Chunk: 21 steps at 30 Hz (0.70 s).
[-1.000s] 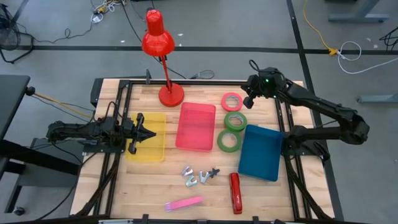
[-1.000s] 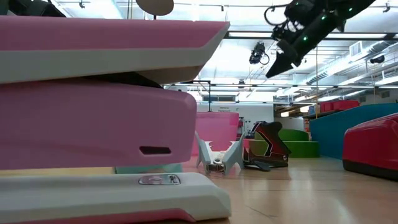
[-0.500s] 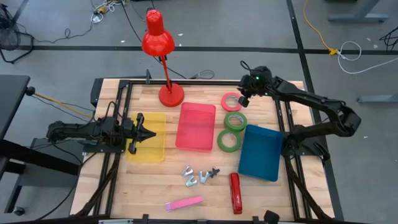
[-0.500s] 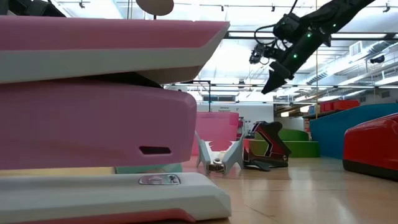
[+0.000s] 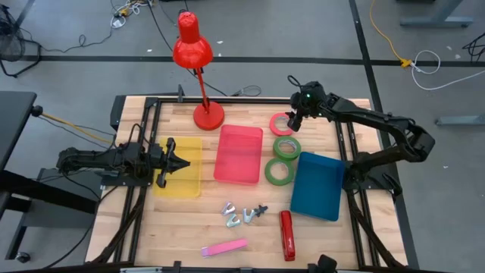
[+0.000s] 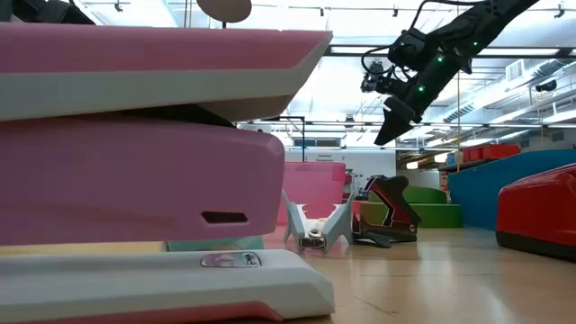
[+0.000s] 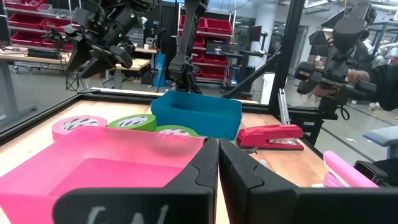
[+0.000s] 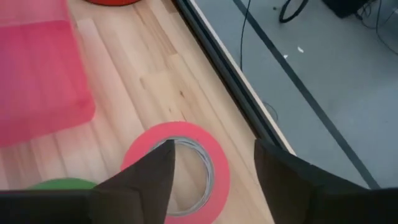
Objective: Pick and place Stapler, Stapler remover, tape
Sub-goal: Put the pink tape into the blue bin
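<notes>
Nothing sorted yet: staplers (image 5: 286,236), staple removers (image 5: 242,214) and tape (image 5: 283,123) all loose on the worktop (image 5: 182,220), lower and upper centre. Right claw (image 5: 292,121) open, empty, above pink tape; left claw (image 5: 178,162) shut, idle at left

We count three tape rolls (image 5: 282,148), three trays (image 5: 239,154), two staplers (image 5: 286,235), four staple removers (image 5: 244,214), and one lamp (image 5: 193,49).

My desk (image 5: 189,220) is pale wood. On it lie a red lamp base (image 5: 208,116), yellow tray (image 5: 179,167), pink tray (image 5: 239,154), blue tray (image 5: 317,186), pinkish-red tape (image 5: 282,123), two green tapes (image 5: 286,147) (image 5: 279,171), staple removers (image 5: 242,214), red stapler (image 5: 286,235) and pink stapler (image 5: 224,248).
</notes>
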Tool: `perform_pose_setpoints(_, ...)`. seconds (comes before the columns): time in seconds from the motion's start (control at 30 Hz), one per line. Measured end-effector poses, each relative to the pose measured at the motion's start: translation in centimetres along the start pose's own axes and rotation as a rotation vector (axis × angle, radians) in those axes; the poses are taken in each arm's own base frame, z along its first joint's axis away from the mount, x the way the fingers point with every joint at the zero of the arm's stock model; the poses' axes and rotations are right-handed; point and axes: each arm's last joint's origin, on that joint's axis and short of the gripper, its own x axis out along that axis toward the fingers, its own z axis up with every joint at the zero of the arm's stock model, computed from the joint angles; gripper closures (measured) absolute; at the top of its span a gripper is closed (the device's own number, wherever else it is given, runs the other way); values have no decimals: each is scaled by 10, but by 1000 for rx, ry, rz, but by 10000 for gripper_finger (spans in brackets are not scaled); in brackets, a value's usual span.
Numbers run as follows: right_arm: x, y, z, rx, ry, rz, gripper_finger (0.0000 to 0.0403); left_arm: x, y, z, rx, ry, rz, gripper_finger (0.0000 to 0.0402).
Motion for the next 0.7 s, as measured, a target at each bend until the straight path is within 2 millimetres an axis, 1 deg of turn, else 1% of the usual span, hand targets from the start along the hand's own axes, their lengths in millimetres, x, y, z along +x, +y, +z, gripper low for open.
perform_pose_setpoints(0.2, -5, -4, 14, 18, 54, 16, 156, 0, 0, 0, 0, 0, 0, 383)
perform_pose_setpoints(0.3, -9, -6, 22, 19, 88, 40, 153, 0, 0, 0, 0, 0, 0, 383)
perform_pose_setpoints(0.4, -9, -6, 28, 23, 107, 102, 154, 0, 0, 0, 0, 0, 0, 383)
perform_pose_setpoints(0.57, 1, -3, 28, 35, 126, 207, 155, 0, 0, 0, 0, 0, 0, 383)
perform_pose_setpoints(0.7, 18, -1, 23, 67, 180, 231, 156, 0, 0, 0, 0, 0, 0, 383)
